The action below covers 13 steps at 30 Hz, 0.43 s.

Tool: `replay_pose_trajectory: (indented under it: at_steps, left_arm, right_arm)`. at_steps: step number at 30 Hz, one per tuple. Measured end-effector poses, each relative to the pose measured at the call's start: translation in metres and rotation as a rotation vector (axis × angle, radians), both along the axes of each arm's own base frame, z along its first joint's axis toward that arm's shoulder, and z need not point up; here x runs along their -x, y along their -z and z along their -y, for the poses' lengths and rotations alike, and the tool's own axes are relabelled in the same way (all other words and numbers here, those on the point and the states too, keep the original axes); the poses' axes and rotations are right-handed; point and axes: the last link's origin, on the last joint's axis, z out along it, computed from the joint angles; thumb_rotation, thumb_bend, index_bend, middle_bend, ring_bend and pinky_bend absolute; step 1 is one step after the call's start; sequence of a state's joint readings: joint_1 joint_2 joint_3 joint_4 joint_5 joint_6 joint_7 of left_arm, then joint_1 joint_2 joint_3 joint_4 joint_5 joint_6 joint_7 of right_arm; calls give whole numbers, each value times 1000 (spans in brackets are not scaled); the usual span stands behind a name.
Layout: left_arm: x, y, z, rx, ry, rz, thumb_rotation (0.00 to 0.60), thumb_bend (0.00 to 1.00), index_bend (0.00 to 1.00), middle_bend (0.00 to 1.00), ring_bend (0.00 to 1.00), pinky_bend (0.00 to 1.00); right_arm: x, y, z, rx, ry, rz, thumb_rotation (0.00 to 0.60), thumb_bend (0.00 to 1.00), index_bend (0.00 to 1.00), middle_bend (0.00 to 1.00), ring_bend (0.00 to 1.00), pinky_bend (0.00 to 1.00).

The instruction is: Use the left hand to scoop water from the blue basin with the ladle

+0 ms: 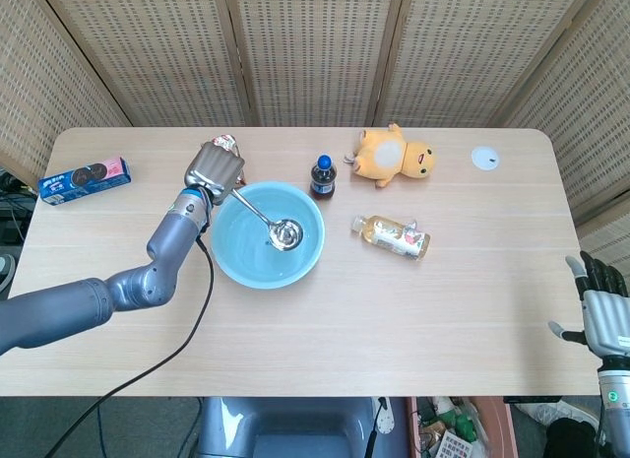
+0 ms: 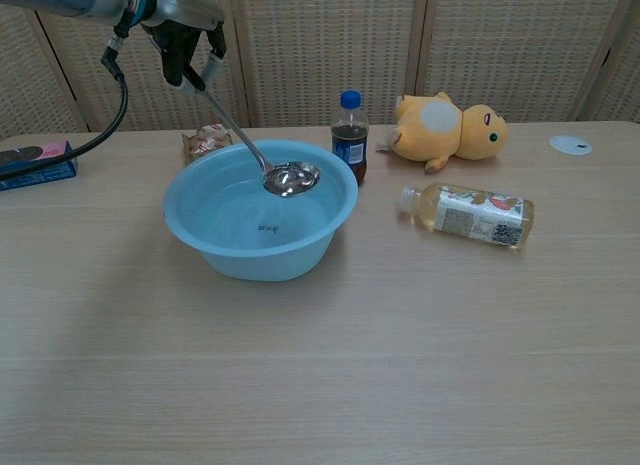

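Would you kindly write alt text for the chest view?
The left robot hand holds a ladle by its handle, bowl raised above the water in a blue basin. Behind and right sit a cola bottle, yellow plush duck and a tea bottle on its side.

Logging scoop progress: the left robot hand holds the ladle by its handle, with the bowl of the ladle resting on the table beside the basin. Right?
Not quite. The left robot hand does hold the ladle by its handle, but the chest view shows its bowl raised over the water inside the blue basin, not on the table.
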<state>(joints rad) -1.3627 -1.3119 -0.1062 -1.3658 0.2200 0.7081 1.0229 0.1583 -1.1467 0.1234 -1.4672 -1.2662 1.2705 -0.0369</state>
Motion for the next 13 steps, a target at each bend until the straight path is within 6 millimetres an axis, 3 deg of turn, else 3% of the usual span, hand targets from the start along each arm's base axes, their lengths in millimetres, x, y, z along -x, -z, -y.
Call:
replay_pose_trajectory:
  at_steps: [13]
  left_arm:
    - [-9,-10,3,-8,-13,9,600,691,900,1000,1000,1000]
  right_arm:
    - [-1,0,0,3,-2,-3,600,0,0,0,0,0]
